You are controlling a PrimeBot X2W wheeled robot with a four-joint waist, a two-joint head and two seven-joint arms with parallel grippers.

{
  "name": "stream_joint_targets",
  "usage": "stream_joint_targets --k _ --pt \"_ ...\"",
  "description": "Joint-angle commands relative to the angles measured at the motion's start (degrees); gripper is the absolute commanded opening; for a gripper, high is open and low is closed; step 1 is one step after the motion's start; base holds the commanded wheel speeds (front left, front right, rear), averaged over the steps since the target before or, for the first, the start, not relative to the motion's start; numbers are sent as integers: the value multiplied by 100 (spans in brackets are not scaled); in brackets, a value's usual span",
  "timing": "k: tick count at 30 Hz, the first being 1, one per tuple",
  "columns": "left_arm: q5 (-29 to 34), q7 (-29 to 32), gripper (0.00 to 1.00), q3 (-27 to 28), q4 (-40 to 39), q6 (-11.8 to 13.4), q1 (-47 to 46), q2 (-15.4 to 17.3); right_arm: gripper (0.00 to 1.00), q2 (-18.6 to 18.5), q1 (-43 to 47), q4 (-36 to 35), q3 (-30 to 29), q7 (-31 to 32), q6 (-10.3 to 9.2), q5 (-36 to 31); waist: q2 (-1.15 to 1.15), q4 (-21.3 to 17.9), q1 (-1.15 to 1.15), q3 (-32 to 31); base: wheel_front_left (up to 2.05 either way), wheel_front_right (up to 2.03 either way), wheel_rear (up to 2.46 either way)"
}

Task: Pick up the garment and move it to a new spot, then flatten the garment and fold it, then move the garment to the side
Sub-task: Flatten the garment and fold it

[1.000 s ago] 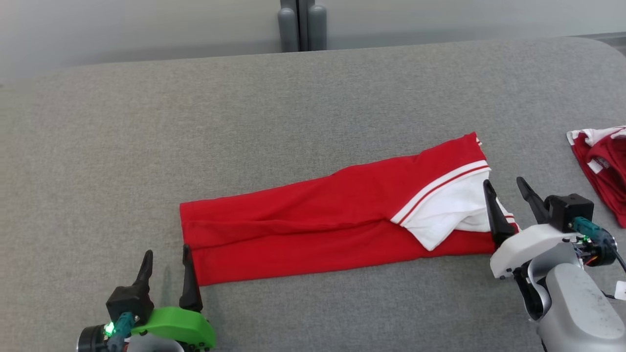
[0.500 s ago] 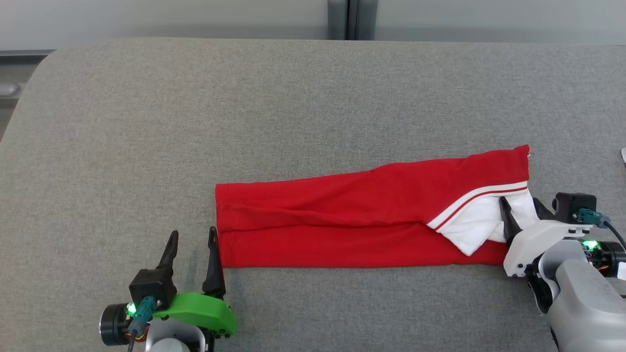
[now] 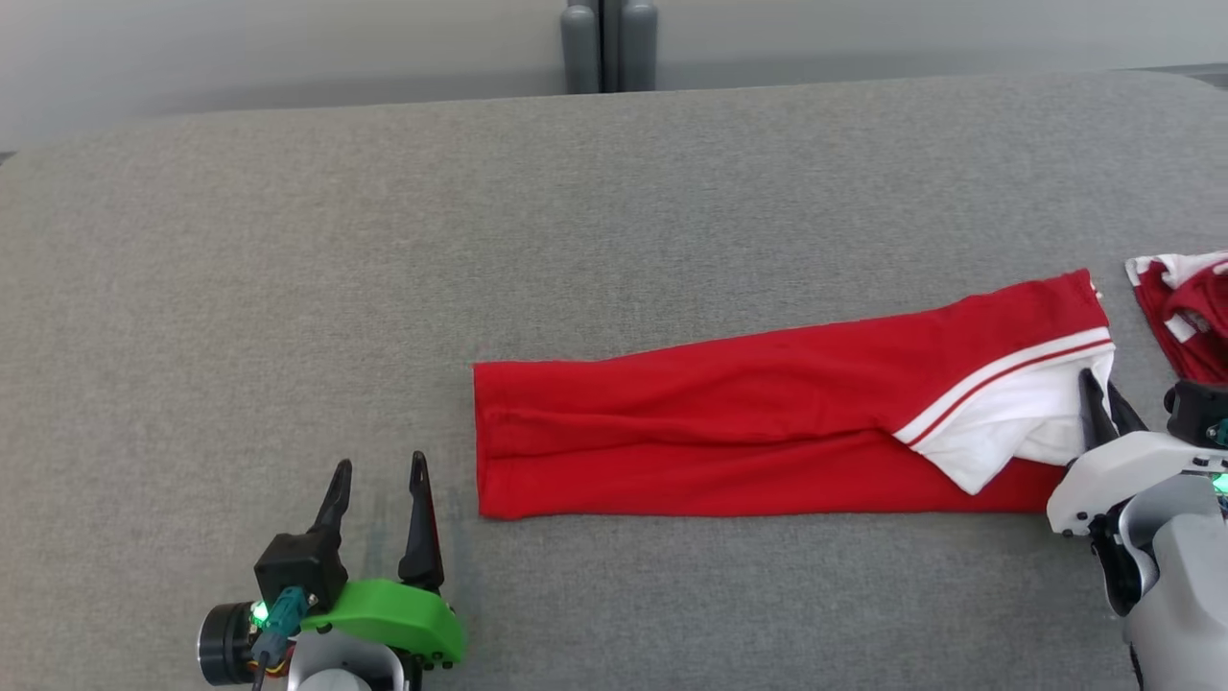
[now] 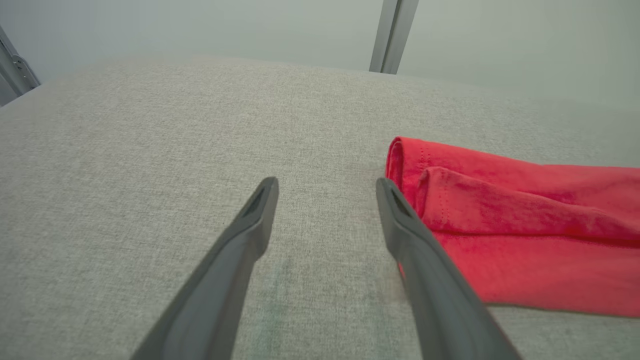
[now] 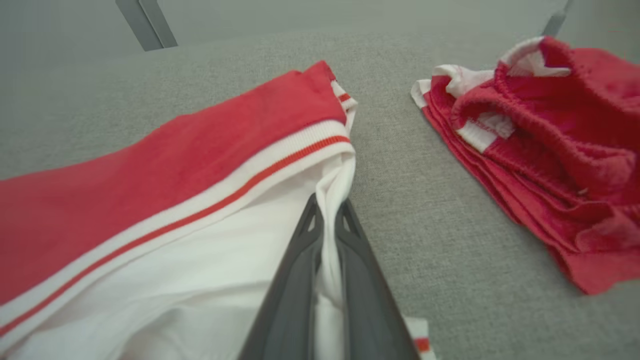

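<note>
in the head view the garment (image 3: pixel 729 432), red and folded into a long narrow strip, lies flat on the grey counter (image 3: pixel 384 240), running from the middle out to the robot's right and rising slightly toward the far side at that end. its right end turns white beneath a white and red striped band. the right claw (image 3: pixel 1099 384) sits at that white end with its dark fingers drawn close together, clenched on the white cloth. the left claw (image 3: pixel 381 463) rests low at the near left, fingers spread and released, grasping nothing, and it stands apart from the garment's left end with bare counter between. a second garment (image 3: pixel 1185 307), red with white trim, lies bunched at the right edge, just beyond the strip's far right corner. a grey post (image 3: pixel 608 46) stands behind the counter's far edge. in the left wrist view the left claw (image 4: pixel 326 184) has both fingers held wide over the bare counter (image 4: pixel 125 150), nothing between them; the garment (image 4: pixel 525 240) shows its doubled red edge just beside the right-hand finger, and whether the two touch cannot be told. in the right wrist view the right claw (image 5: pixel 329 205) pinches a ridge of white fabric between its two fingers, the cloth pulled up into a narrow pleat that runs down between them. the garment (image 5: pixel 150 170) spreads away to the left of that view, red above the striped band and white below. the second garment (image 5: pixel 550 125) lies crumpled to the right, apart from the held one, with a band of grey counter (image 5: pixel 425 200) between them.
</note>
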Motion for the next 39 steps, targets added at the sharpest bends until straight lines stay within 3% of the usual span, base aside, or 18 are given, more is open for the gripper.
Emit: stream_joint_targets --k 1,7,16,32,33,34,35,39 --pt "-11 2 100 -27 1 17 -13 16 0 13 118 -186 -50 -7 -16 -44 0 -269 0 -109 0 0 0" --pt "-57 2 100 -116 37 42 -77 18 0 423 261 -1230 306 -8 -14 146 0 -362 0 -154 0 0 0" --pt "-89 3 100 -243 116 35 57 18 0 857 411 -2245 2115 -8 -13 1243 0 99 0 -229 0 0 0" --pt "-280 3 100 -614 229 93 150 17 0 921 -217 -1911 4371 28 -13 2721 0 1217 0 -275 0 0 0" --pt "-289 3 100 -627 232 109 154 16 29 919 -268 -1858 4475 18 -13 2784 0 1242 0 -277 0 0 0" --pt "-298 3 100 -636 229 112 158 17 70 920 -305 -1832 4550 6 -13 2835 0 1256 0 -281 0 0 0" --pt "-302 3 100 -641 226 122 166 16 100 918 -338 -1808 4609 -4 -13 2909 0 1263 0 -287 0 0 0" --pt "-268 3 100 -553 212 158 200 15 100 915 -404 -1884 4483 -10 -13 2941 0 1130 0 -317 0 0 0"
